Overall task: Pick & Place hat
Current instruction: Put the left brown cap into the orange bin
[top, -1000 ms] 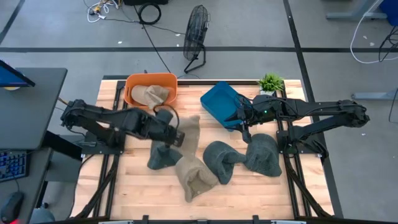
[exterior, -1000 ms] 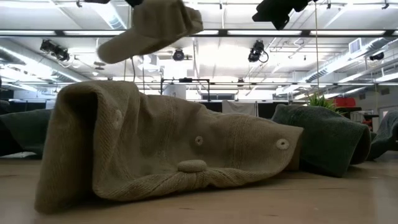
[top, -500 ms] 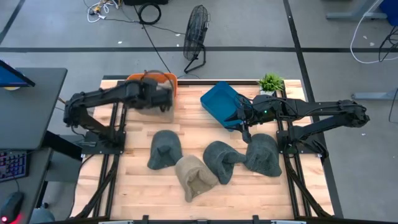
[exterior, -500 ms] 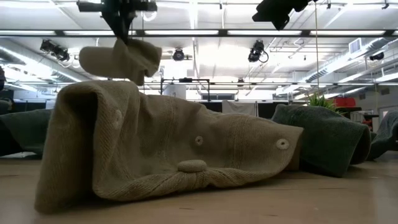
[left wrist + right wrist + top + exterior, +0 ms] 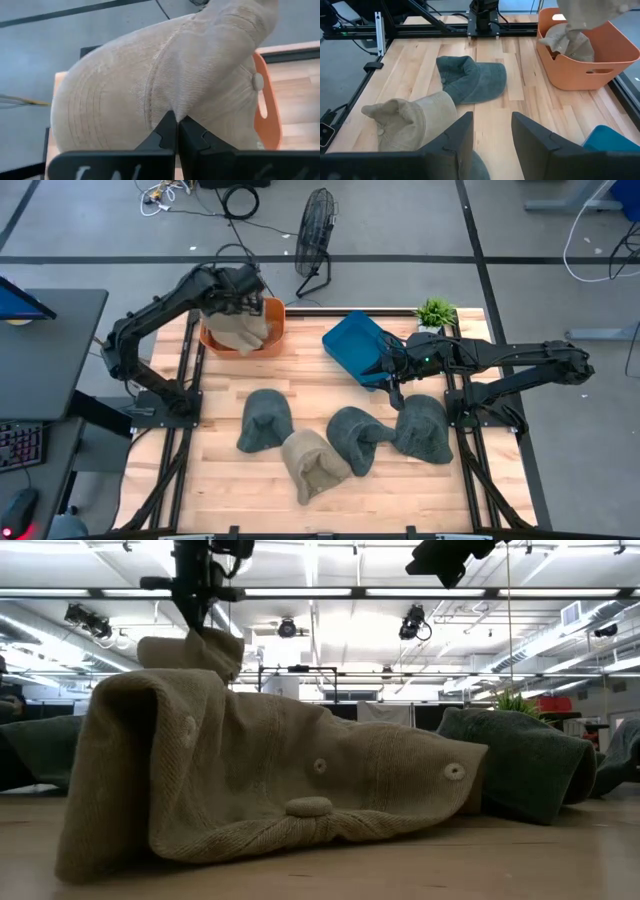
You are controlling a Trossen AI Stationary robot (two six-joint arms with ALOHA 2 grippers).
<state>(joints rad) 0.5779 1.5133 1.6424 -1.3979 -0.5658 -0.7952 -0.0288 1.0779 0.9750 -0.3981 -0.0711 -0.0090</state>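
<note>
My left gripper [image 5: 243,288] is shut on a tan hat [image 5: 236,327] that hangs over the orange bin [image 5: 272,311] at the table's far left. The bin holds another tan hat [image 5: 570,42]. On the table lie three grey-green hats [image 5: 264,420] [image 5: 356,437] [image 5: 424,427] and one tan hat [image 5: 313,463]. My right gripper [image 5: 492,132] is open, hovering above the table near the blue bin [image 5: 356,347] and touching nothing. My left gripper pinches a fold of the tan hat's crown [image 5: 172,102] between its two shut fingers, coming from above and pointing down. The hat hangs below the fingers, lifted clear of the table, its lower part [image 5: 238,338] over the orange bin's opening.
A small potted plant [image 5: 436,312] stands at the table's far right corner. A fan [image 5: 314,230] and cables lie on the floor beyond the far edge. Bare wood shows along the near edge [image 5: 420,500].
My left gripper has carried the tan hat from above the table's middle toward the far left, over the orange bin, staying shut on it. The hat now hangs over the bin.
</note>
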